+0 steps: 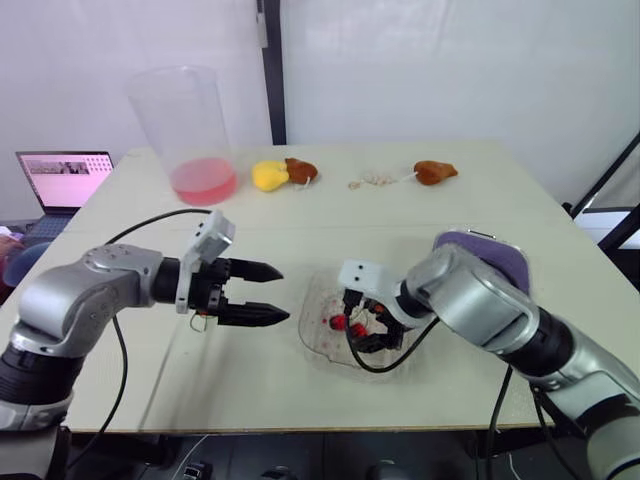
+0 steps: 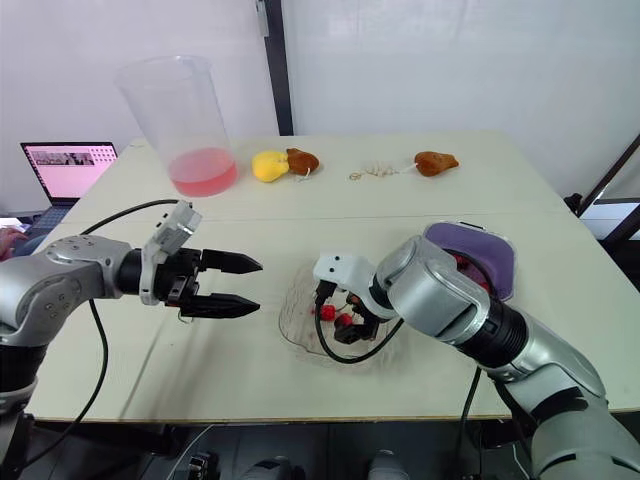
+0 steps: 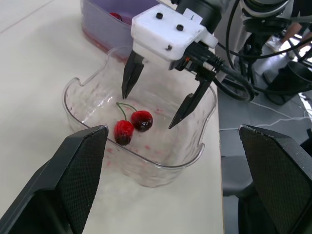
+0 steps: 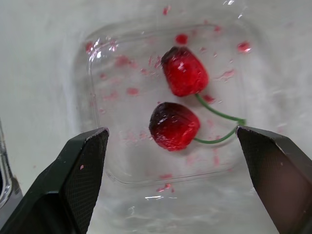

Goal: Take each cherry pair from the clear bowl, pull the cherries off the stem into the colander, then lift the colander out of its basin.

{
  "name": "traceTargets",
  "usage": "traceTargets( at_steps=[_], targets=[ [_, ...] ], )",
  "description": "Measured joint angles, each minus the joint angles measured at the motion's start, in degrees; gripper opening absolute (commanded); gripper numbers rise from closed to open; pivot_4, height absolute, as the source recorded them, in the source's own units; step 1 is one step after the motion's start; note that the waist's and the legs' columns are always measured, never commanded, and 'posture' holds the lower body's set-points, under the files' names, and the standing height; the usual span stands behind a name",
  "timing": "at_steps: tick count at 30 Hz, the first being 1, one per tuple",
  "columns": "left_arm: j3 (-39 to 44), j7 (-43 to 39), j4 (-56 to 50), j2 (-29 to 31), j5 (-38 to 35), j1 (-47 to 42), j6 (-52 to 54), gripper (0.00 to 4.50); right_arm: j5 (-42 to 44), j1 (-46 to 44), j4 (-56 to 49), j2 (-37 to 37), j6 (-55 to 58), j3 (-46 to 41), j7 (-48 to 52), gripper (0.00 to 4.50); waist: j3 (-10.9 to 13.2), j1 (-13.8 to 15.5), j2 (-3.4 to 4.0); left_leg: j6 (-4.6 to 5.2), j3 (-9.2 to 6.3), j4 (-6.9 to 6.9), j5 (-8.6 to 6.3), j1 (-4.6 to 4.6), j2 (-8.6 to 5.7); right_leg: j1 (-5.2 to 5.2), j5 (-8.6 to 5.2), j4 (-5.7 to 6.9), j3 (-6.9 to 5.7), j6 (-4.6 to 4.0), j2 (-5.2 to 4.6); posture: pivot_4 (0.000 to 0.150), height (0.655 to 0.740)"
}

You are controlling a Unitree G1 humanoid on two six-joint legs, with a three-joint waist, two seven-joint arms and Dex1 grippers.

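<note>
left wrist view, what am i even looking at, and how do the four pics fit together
This is a two-armed robot; each arm ends in a black two-fingered claw. The eye views look down from its head onto the table. Each wrist view looks along that arm's own fingers, the dark shapes at the bottom. In the left wrist view, the right claw hangs open over a cherry pair in a clear bowl. The left claw is open beside the bowl; nothing is held. A purple basin and a beaker of pink liquid also stand there.
</note>
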Motion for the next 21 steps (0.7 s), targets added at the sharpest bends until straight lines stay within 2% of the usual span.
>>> traceTargets(
  at_steps=[3,4,6,9,19,21],
  targets=[
    [-0.3,-0.3,0.0,0.0,0.7,0.0,-0.3,4.5,1.6,1.8,0.8,0.0,-2.3,1.4,-3.0,4.46,0.0,0.0,0.0,0.0,0.0,0.0,0.0,0.0,-0.01,0.0,0.0,0.0,0.0,0.0,0.0,0.15,0.74],
    [-0.3,-0.4,0.0,0.0,0.8,0.0,-0.4,4.5,2.1,2.2,1.1,0.0,-2.8,1.7,-3.7,4.21,0.0,0.0,0.0,0.0,0.0,0.0,0.0,0.0,0.0,0.0,0.0,0.0,0.0,0.0,0.0,0.15,0.74],
    [-0.4,-0.7,0.0,0.1,0.8,0.0,-0.6,4.5,2.7,2.4,2.0,-0.1,-4.2,2.0,-4.9,3.54,0.0,-0.1,0.0,0.0,0.0,0.0,0.0,0.0,0.0,0.0,0.0,0.0,0.0,0.0,0.0,0.15,0.74],
    [-0.3,-0.9,0.0,0.2,0.8,0.0,-0.6,4.5,3.9,2.3,2.3,-0.4,-6.0,2.2,-6.3,2.15,0.0,-0.1,0.0,0.0,0.0,0.0,0.0,0.0,0.0,0.0,0.0,0.0,0.0,0.0,0.0,0.15,0.74],
    [-0.3,-0.8,0.0,0.2,0.8,0.1,-0.6,4.5,5.9,1.1,2.3,-3.1,-10.6,4.6,-7.2,2.15,0.0,0.0,0.0,0.0,0.0,0.0,0.0,0.0,0.0,0.0,0.0,-0.01,-0.01,0.0,0.01,0.15,0.74],
    [-0.3,-0.8,0.0,0.2,0.8,0.1,-0.6,4.5,5.9,0.7,2.3,-3.6,-11.9,4.9,-7.1,1.65,0.0,0.0,0.0,0.0,0.0,0.0,0.0,0.0,0.0,0.0,0.0,-0.01,-0.01,0.0,0.02,0.15,0.74]
  ],
)
